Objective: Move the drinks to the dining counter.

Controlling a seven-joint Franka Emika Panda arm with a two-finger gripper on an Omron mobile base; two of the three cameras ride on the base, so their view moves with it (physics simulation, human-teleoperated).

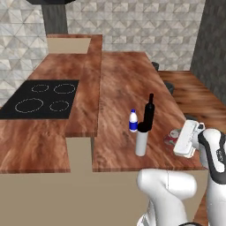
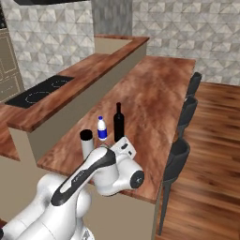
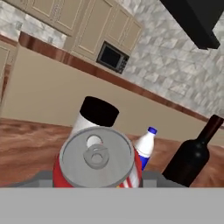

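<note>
Can (image 3: 96, 159): short, red, silver top with pull-tab; upright, low over the near right part of the desk (image 1: 123, 79), close to its right edge; contact with the wood not resolved.

Can relative to pincer (image 3: 96, 179): directly between the jaws, one dark fingertip (image 3: 43, 177) against each flank, top face just under the palm.

Pincer state: about half-wide, apparently closed on the can; judged a grip, not a hover.

Cylinder (image 1: 141, 140): pale grey, black cap; standing on the desk, just behind the can in the hand view, near the front edge.

Blue bottle (image 1: 133, 120): small, blue and white, blue cap; upright, just beyond the cylinder.

Black bottle (image 1: 149, 112): slim, upright, just beside the blue bottle, on the side nearer the pincer.

Grouping: three drinks in a tight cluster, none touching as far as visible; can a little apart, toward the stools (image 2: 180, 157).

Done: cylinder, blue bottle and black bottle already on the dining desk.

Left: judged to be only the can; to be set down firmly, released, and the arm drawn clear.

Progress: near the end, last of four drinks in hand.

Risk: tight spacing; sideways swing on withdrawal liable to knock the cylinder.

Surroundings: raised ledge and cooktop (image 1: 42, 99) to the left, carrying no drinks.
</note>
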